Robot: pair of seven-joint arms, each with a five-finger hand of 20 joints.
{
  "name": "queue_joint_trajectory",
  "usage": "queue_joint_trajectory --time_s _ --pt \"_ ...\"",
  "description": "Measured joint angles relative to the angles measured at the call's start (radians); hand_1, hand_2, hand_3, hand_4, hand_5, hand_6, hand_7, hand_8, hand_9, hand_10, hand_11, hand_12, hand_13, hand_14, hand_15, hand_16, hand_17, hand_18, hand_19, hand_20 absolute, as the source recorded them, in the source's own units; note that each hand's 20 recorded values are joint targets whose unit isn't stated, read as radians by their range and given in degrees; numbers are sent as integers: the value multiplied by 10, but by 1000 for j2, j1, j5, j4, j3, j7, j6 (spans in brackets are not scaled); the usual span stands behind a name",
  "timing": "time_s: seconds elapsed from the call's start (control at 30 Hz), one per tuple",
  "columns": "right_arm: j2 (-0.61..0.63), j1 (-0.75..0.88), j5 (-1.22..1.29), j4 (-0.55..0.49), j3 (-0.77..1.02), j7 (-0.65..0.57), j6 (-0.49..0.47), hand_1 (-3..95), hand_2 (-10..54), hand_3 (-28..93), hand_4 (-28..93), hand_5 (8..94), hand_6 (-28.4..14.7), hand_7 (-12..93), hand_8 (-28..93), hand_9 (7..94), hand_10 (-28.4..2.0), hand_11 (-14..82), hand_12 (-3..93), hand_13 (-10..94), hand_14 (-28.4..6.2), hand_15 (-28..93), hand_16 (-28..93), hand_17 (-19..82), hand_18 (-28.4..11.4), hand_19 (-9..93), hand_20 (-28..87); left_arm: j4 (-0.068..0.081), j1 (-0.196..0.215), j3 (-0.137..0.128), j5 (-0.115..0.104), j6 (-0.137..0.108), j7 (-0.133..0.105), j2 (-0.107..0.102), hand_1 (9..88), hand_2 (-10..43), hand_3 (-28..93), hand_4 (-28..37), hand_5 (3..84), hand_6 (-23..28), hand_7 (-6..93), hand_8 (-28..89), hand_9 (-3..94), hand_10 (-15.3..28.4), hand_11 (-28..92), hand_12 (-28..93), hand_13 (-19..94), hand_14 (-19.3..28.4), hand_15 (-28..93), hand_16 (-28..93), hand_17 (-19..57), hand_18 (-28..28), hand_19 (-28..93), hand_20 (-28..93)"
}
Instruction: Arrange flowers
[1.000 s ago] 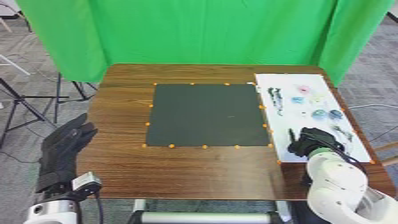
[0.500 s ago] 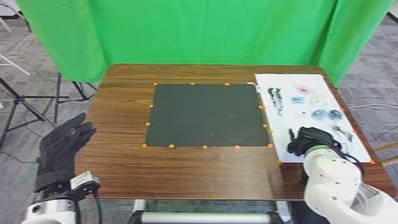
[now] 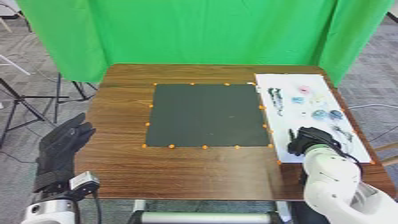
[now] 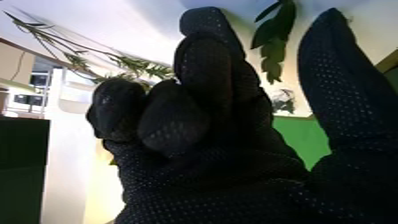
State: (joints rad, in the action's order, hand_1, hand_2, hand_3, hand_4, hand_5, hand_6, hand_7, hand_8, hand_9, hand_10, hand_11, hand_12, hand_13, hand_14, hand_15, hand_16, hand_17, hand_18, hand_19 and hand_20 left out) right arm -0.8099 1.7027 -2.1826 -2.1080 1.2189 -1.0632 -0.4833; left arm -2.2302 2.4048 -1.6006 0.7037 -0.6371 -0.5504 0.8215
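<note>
Black-gloved right hand (image 3: 313,140) above a flat white board (image 3: 286,79)
Its fingers partly bent, thumb apart; pale pink flower (image 3: 305,90) by the board's far edge, two round blue-grey flowers (image 3: 320,115) towards its right edge; black-gloved left hand (image 3: 64,145), fingers extended, at the brown wooden table's (image 3: 213,172) left edge

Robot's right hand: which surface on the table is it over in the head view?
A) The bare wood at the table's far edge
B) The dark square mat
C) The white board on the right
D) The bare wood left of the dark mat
C: the right hand is over the near part of the white board, to the right of the dark mat.
</note>
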Motion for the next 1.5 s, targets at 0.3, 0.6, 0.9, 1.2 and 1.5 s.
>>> queue_joint_trajectory --time_s 0.3,0.6,0.9,1.2,1.5 --pt "-24 -15 0 25 5 4 -22 400 -11 731 -237 722 -55 446 145 757 -169 648 314 800 -86 841 251 531 -259 932 434 0 0 0 0 0 1 -1 254 59 819 -216 415 107 152 -110 360 205 363 58 227 263 619 -172 -90 210 595 16" --pt "-40 -12 9 19 1 21 -4 466 -7 744 -264 756 -43 436 178 772 -162 646 315 811 -79 840 249 549 -245 932 437 -1 0 -1 -1 0 1 -4 253 59 820 -216 415 107 153 -110 360 204 362 58 227 264 619 -173 -90 210 596 16" --pt "-25 11 0 17 2 45 72 470 -3 753 -261 769 -45 418 194 783 -155 643 317 821 -73 836 251 555 -241 932 439 -1 2 -1 -5 -1 -2 -7 253 58 821 -216 415 107 154 -110 360 205 363 58 227 263 619 -173 -90 210 596 15" --pt "-21 37 75 7 61 81 103 460 -3 765 -248 787 -48 398 201 795 -154 639 316 830 -74 834 252 564 -241 932 443 -4 15 0 -34 -13 -33 -32 253 59 820 -216 415 106 154 -111 360 204 363 58 227 263 620 -173 -90 210 596 15" --pt "-14 22 135 -14 61 109 103 464 -7 768 -247 793 -48 392 205 800 -153 635 317 833 -74 830 255 567 -242 932 444 -6 17 1 -47 -24 -53 -51 253 59 820 -217 414 106 154 -110 359 204 362 58 227 263 620 -173 -90 210 596 15"
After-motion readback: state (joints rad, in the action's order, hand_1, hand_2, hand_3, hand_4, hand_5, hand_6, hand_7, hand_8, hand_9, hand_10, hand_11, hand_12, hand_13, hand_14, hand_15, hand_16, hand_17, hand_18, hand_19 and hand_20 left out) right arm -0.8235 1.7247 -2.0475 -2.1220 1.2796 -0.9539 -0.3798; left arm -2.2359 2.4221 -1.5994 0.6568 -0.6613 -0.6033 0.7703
